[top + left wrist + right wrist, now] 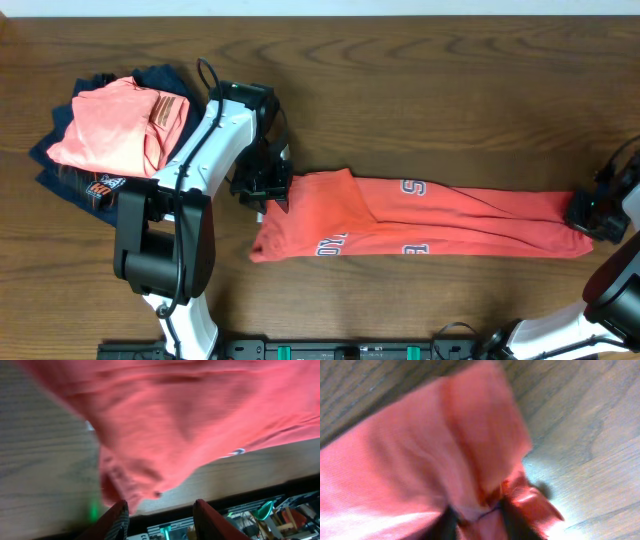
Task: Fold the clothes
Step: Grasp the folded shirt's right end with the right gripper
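Observation:
The coral-red T-shirt [440,215] lies stretched in a long band across the wooden table, with white lettering showing along its edges. My left gripper [265,190] hovers at the shirt's upper left corner. In the left wrist view its fingers [160,510] stand apart with no cloth between them, and the shirt [190,415] hangs just past the left finger. My right gripper [590,218] is at the shirt's far right end. In the right wrist view its fingers [477,515] are closed on a bunched fold of the shirt [420,450].
A paler salmon-pink folded shirt [115,125] lies on a navy-blue garment [70,175] at the back left, close behind the left arm. The table's front edge with the arm bases [350,350] runs along the bottom.

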Controlling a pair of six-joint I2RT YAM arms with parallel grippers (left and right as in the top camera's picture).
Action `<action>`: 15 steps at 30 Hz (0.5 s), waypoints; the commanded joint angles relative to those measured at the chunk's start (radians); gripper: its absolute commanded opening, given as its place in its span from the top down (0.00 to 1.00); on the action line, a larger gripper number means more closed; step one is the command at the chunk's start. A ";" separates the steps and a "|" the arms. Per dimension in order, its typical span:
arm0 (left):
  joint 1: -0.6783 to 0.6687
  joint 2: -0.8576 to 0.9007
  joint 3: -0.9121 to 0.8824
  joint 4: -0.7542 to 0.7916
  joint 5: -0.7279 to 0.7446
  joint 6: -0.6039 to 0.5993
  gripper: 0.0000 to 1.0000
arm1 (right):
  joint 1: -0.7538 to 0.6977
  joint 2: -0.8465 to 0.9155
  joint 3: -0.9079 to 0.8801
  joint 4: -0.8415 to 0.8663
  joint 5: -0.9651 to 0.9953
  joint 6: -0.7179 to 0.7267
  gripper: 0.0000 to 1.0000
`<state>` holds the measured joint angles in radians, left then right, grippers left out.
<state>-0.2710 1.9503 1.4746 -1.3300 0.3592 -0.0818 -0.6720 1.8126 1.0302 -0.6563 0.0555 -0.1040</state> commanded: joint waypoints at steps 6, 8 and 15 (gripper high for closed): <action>0.024 -0.031 -0.002 0.037 -0.011 -0.013 0.58 | -0.021 0.038 0.051 -0.073 0.097 0.038 0.99; 0.039 -0.040 -0.002 0.048 -0.011 -0.014 0.57 | -0.020 0.032 0.120 -0.136 0.097 0.081 0.99; 0.089 -0.054 -0.002 0.069 0.004 -0.037 0.57 | 0.035 0.026 0.326 -0.433 -0.018 0.146 0.99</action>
<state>-0.1970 1.9240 1.4742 -1.2606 0.3599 -0.0975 -0.6640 1.8450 1.2949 -1.0401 0.0937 -0.0029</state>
